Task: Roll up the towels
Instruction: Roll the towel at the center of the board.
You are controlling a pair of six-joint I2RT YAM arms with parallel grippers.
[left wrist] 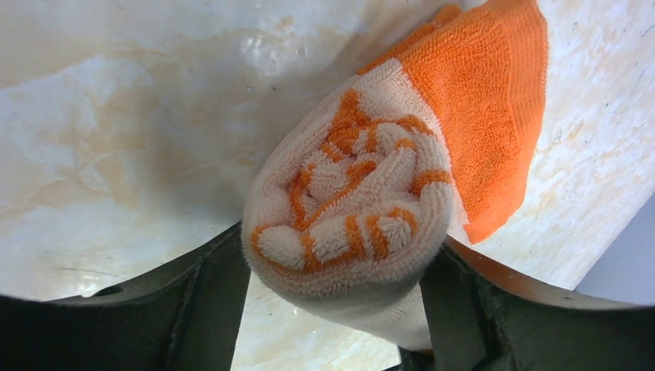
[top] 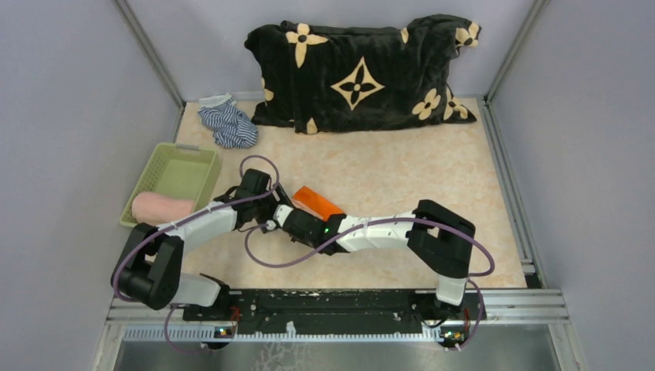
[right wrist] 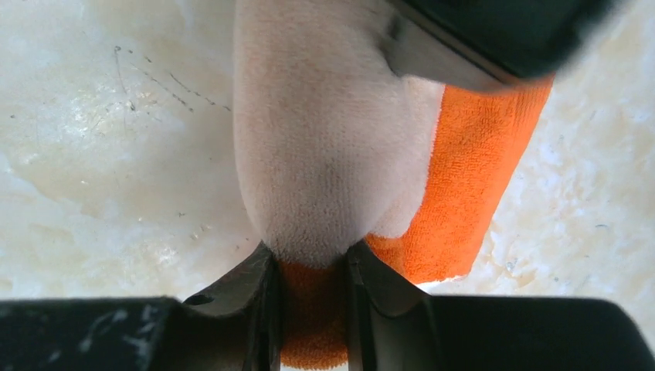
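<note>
The orange towel [top: 315,202] lies mid-table, partly rolled, between both grippers. In the left wrist view its rolled end [left wrist: 351,212] shows an orange and white spiral, with a flat orange flap behind. My left gripper [top: 263,202] is open around that roll, a finger on each side [left wrist: 344,301]. My right gripper [top: 284,216] is shut on the towel's other end, orange cloth pinched between its fingers [right wrist: 313,309], the pale roll [right wrist: 324,139] just beyond. The pink towel [top: 162,207] lies rolled in the green basket [top: 189,166].
A blue-and-white striped cloth [top: 227,121] lies at the back left. A big black pillow with cream flowers [top: 363,73] fills the back. Grey walls stand on both sides. Purple cables loop near the arms.
</note>
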